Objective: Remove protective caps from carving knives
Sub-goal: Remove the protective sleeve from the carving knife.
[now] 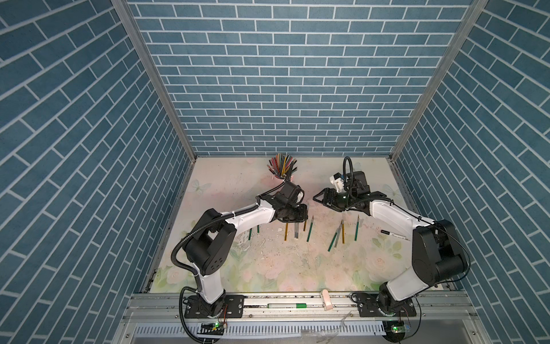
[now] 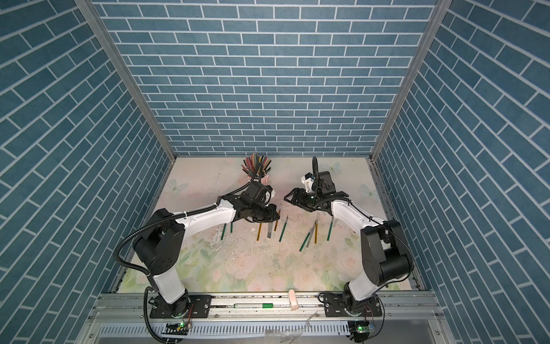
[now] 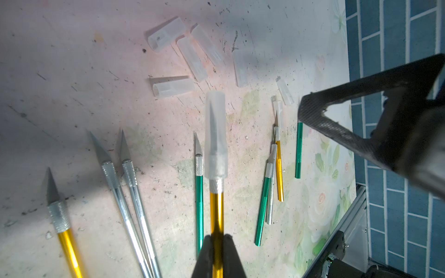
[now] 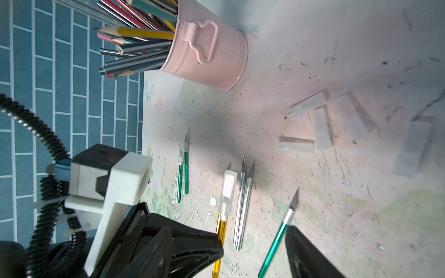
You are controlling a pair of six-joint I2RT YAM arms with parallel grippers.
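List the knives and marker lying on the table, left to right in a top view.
Two green knives, gold knife, silver-grey knives, single green knife, three-knife cluster, last green knife, white marker.

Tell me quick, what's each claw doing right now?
Left gripper: shut on the gold-handled carving knife, its protective cap on.
Right gripper: open, holding nothing.

Overhead stereo pair, wrist views share carving knives
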